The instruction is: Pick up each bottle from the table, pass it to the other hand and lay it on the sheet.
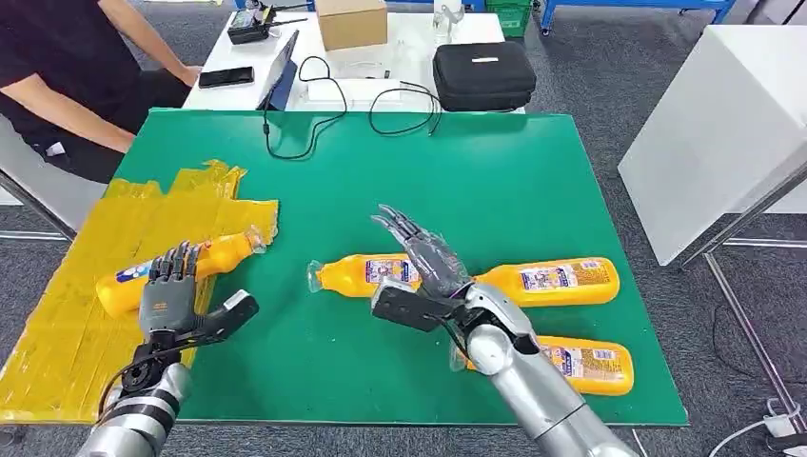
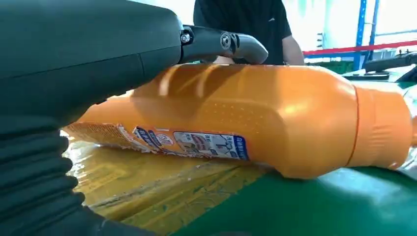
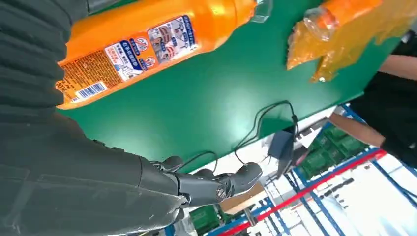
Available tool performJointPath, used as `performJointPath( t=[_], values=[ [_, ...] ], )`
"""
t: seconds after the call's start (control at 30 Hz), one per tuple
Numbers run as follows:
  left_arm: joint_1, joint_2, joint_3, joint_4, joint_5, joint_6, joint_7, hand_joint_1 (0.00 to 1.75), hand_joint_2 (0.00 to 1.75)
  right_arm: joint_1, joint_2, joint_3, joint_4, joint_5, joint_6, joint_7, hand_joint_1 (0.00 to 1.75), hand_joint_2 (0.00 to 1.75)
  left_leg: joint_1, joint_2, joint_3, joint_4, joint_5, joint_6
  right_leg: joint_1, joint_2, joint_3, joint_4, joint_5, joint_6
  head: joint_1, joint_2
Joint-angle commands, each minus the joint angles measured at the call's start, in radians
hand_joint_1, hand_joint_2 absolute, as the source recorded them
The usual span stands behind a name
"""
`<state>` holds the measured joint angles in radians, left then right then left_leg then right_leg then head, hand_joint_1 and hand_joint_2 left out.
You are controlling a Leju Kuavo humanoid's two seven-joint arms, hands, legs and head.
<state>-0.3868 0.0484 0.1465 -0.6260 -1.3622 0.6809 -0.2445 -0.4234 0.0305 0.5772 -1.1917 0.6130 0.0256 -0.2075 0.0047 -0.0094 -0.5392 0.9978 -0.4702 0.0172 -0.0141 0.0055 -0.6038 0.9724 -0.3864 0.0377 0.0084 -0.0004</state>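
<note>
Head view: at lower left of frame, the robot's left hand (image 1: 171, 286) rests its fingers over an orange plastic bottle (image 1: 176, 271) lying on the crinkled yellow sheet (image 1: 57, 324), the lay-down seemingly finishing. Right hand (image 1: 423, 262), fingers spread and empty, hovers over a second orange bottle (image 1: 366, 274) at centre of the green table (image 1: 495, 171); next comes closing on it.

Bright, even overhead light; shadows under the robot hands on the bench (image 1: 533, 181) soft and short. Head view sharp. Left wrist view: broad glare streaks on the orange bottle (image 2: 255, 118), background blown out. Right wrist view: far background overexposed and slightly soft.
</note>
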Motion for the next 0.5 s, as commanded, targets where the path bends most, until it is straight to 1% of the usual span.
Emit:
performJointPath(
  t=[0.03, 0.1, 0.2, 0.23, 0.3, 0.33, 0.37, 0.4, 0.43, 0.5],
  values=[
    [0.002, -0.02, 0.026, -0.014, 0.045, 0.001, -0.026, 0.0, 0.0, -0.062, 0.005, 0.038, 0.125, 0.012, -0.009, 0.007, 0.0, 1.75, 0.001, 0.001, 0.001, 0.0, 0.0, -0.001, 0.001, 0.001, 0.001, 0.0, 0.0, -0.001, 0.0, 0.0],
    [0.011, -0.027, 0.041, -0.044, 0.107, 0.011, -0.068, 0.0, 0.0, -0.065, 0.007, 0.038, 0.137, 0.016, -0.01, 0.01, 0.0, 1.75, 0.0, 0.001, 0.001, 0.0, 0.0, 0.0, 0.001, 0.001, 0.0, 0.0, 0.0, -0.001, 0.0, 0.0],
    [0.033, -0.048, 0.095, -0.158, 0.291, -0.008, -0.171, 0.0, 0.0, -0.084, 0.019, 0.038, 0.183, 0.03, -0.016, 0.02, 0.0, 1.75, 0.001, 0.002, 0.0, 0.001, -0.001, -0.001, 0.002, 0.001, 0.0, 0.0, 0.0, -0.001, 0.0, 0.0],
    [0.043, -0.047, 0.091, -0.191, 0.294, -0.033, -0.168, 0.0, 0.0, -0.09, 0.024, 0.037, 0.198, 0.032, -0.019, 0.02, 0.0, 1.75, 0.001, 0.001, 0.0, 0.0, 0.0, 0.0, 0.001, 0.001, -0.001, 0.0, 0.0, -0.001, 0.0, 0.0],
    [0.043, -0.047, 0.091, -0.191, 0.294, -0.033, -0.168, 0.0, 0.0, -0.09, 0.024, 0.037, 0.198, 0.032, -0.019, 0.02, 0.0, 1.75, 0.001, 0.002, -0.001, 0.001, -0.001, 0.0, 0.001, 0.001, -0.001, 0.0, 0.0, -0.001, 0.0, 0.0],
    [0.047, -0.058, 0.106, -0.213, 0.332, -0.034, -0.183, 0.0, 0.0, -0.092, 0.027, 0.038, 0.204, 0.034, -0.019, 0.021, 0.0, 1.75, 0.001, 0.002, 0.0, 0.001, -0.001, -0.001, 0.002, 0.001, 0.0, 0.0, 0.0, -0.001, 0.0, 0.0],
    [0.053, -0.072, 0.128, -0.253, 0.419, -0.062, -0.234, 0.0, 0.0, -0.1, 0.033, 0.04, 0.223, 0.043, -0.023, 0.031, 0.0, 1.75, 0.001, 0.002, 0.0, 0.0, -0.001, -0.001, 0.001, 0.001, -0.001, 0.0, 0.0, -0.001, 0.0, 0.0],
    [0.058, -0.085, 0.146, -0.299, 0.481, -0.088, -0.259, 0.0, 0.0, -0.112, 0.043, 0.041, 0.249, 0.051, -0.024, 0.04, 0.0, 1.75, 0.001, 0.002, 0.001, 0.0, -0.001, -0.001, 0.002, 0.0, 0.0, 0.0, 0.0, -0.001, 0.0, 0.0],
    [0.075, -0.107, 0.163, -0.388, 0.563, -0.134, -0.291, 0.0, 0.0, -0.129, 0.06, 0.038, 0.295, 0.062, -0.024, 0.05, 0.0, 1.75, 0.001, 0.002, -0.001, 0.001, -0.001, 0.0, 0.001, 0.001, -0.001, 0.0, 0.0, -0.001, 0.0, 0.0],
    [0.107, -0.137, 0.171, -0.533, 0.645, -0.22, -0.294, 0.0, 0.0, -0.166, 0.09, 0.04, 0.391, 0.086, -0.028, 0.068, 0.0, 1.75, 0.001, 0.002, -0.001, 0.001, -0.001, 0.0, 0.002, 0.001, -0.002, 0.0, 0.0, -0.001, 0.0, 0.0]
  ],
)
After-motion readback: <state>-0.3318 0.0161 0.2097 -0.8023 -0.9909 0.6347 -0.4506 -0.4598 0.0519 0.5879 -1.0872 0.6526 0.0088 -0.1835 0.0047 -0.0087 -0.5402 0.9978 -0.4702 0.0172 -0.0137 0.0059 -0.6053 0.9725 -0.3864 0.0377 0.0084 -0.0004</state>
